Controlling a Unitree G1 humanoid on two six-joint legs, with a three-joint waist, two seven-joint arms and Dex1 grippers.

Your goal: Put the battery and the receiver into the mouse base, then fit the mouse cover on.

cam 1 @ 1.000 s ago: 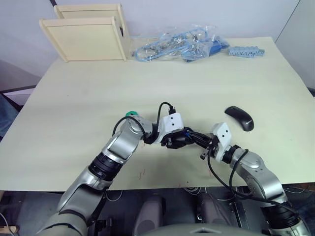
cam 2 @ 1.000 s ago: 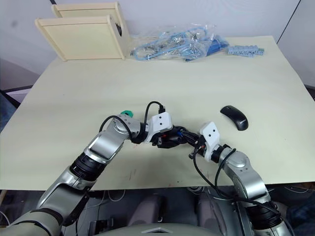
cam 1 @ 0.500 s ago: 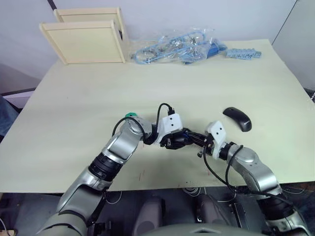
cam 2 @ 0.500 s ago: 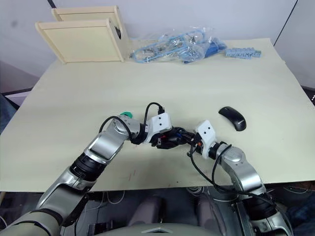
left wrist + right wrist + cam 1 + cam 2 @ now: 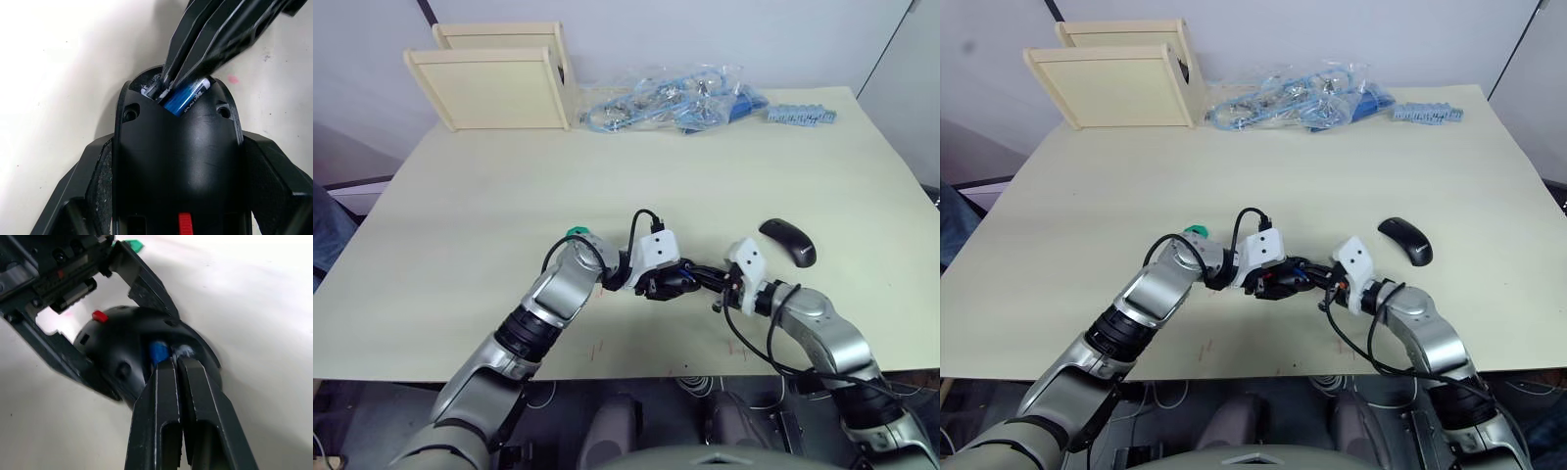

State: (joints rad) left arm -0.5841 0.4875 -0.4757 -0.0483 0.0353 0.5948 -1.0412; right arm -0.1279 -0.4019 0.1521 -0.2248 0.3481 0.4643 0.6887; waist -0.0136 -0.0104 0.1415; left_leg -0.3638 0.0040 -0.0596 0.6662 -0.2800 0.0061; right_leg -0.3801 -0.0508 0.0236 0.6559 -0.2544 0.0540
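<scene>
Near the table's front middle, the black mouse base (image 5: 672, 284) with its red parts sits between the fingers of my left gripper (image 5: 178, 147), which is shut on its sides. The blue battery (image 5: 186, 98) lies in the open compartment. My right gripper (image 5: 176, 361) is shut, its tips pushed into the compartment beside the battery. A small pale bit at those tips looks like the receiver (image 5: 185, 351); I cannot tell whether the fingers pinch it. The glossy black mouse cover (image 5: 789, 241) lies on the table to the right of my right wrist.
A round green disc (image 5: 575, 233) lies just behind my left wrist. A wooden box (image 5: 499, 78) stands at the back left. Clear bags of blue parts (image 5: 666, 98) and a blue strip (image 5: 801, 115) lie along the back edge.
The camera has shifted a little. My right wrist has drawn slightly closer to the mouse base, its tips staying in the compartment. The left gripper keeps its hold.
</scene>
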